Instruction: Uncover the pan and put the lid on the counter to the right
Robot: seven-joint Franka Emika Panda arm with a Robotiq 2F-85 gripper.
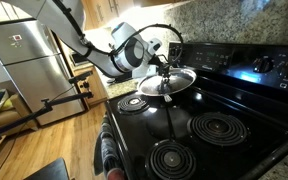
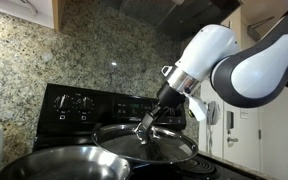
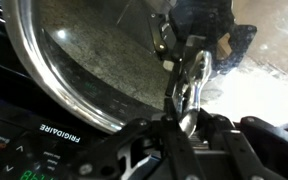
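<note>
Silver pan (image 2: 49, 162) sits uncovered beside the black stovetop (image 1: 264, 105), closest to the lens. Beside it, the white robot arm (image 2: 254, 60) holds the round glass lid (image 1: 179, 85) raised above the stovetop, clear of the pan, its gripper (image 2: 144, 126) clenched tight at the lid's centre.

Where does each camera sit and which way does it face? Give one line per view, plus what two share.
Exterior view: high beside the stove, looking down across the stovetop, fridge beyond; the arm reaches in from the image's left.
Exterior view: low at burner height, facing the control panel; the arm enters from the image's right.
Wrist view: looks along the fingers onto the glass lid.
Shared: all three show the lid.
</note>
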